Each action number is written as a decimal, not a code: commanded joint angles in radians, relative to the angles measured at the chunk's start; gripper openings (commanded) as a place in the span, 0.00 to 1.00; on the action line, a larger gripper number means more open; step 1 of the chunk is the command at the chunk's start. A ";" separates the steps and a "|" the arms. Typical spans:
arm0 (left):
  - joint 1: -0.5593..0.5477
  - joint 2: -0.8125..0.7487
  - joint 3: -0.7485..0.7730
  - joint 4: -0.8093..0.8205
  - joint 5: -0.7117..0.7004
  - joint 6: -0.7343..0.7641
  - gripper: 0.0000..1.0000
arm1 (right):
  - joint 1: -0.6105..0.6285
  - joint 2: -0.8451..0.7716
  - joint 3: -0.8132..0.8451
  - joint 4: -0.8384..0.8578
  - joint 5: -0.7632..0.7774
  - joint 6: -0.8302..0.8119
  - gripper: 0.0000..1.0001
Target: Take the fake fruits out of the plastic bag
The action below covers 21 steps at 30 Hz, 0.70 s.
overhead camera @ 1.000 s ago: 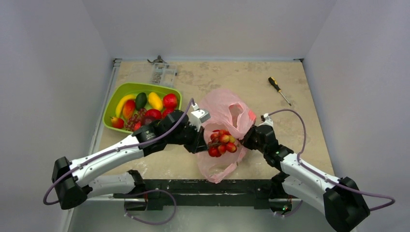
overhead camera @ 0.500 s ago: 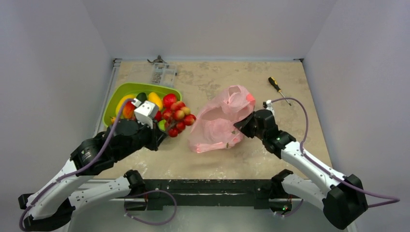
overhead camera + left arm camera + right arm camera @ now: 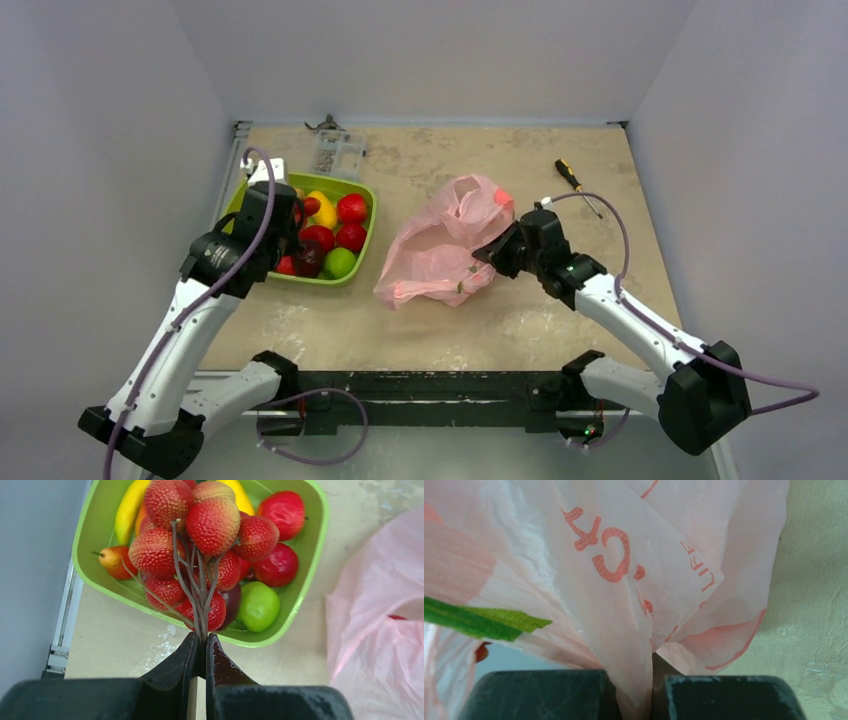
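My left gripper point(image 3: 200, 641) is shut on the thin stems of the lychee bunch point(image 3: 200, 535), a cluster of bumpy red fruits, and holds it over the lime-green tray point(image 3: 310, 575). In the top view this gripper point(image 3: 292, 238) hangs over the tray point(image 3: 356, 277). The tray holds a red round fruit point(image 3: 351, 208), a green one point(image 3: 340, 262) and a yellow one point(image 3: 322, 208). My right gripper point(image 3: 490, 256) is shut on the pink plastic bag point(image 3: 440, 250), with a fold pinched between its jaws point(image 3: 646, 680). A red spot point(image 3: 500, 197) shows through the bag's top.
A screwdriver point(image 3: 577, 185) lies at the back right. A clear plastic piece point(image 3: 333, 152) sits behind the tray at the back edge. A metal rail point(image 3: 62, 630) runs along the table's left side, close to the tray.
My left arm has swung left, carrying the bunch from the bag's mouth to above the tray. My right gripper has pulled the bag up and back, and the bag now lies slack.
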 commanded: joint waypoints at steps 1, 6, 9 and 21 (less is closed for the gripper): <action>0.138 0.038 -0.069 0.130 0.091 0.013 0.00 | -0.006 -0.045 0.067 -0.025 0.024 -0.052 0.00; 0.156 0.092 -0.125 0.174 -0.010 -0.050 0.00 | -0.006 -0.068 0.055 -0.030 0.032 -0.119 0.00; 0.163 0.110 -0.143 0.222 -0.072 -0.060 0.00 | -0.006 -0.085 0.036 -0.029 0.034 -0.132 0.00; 0.235 0.173 -0.070 0.187 -0.015 -0.102 1.00 | -0.006 -0.076 -0.013 0.000 -0.020 -0.309 0.00</action>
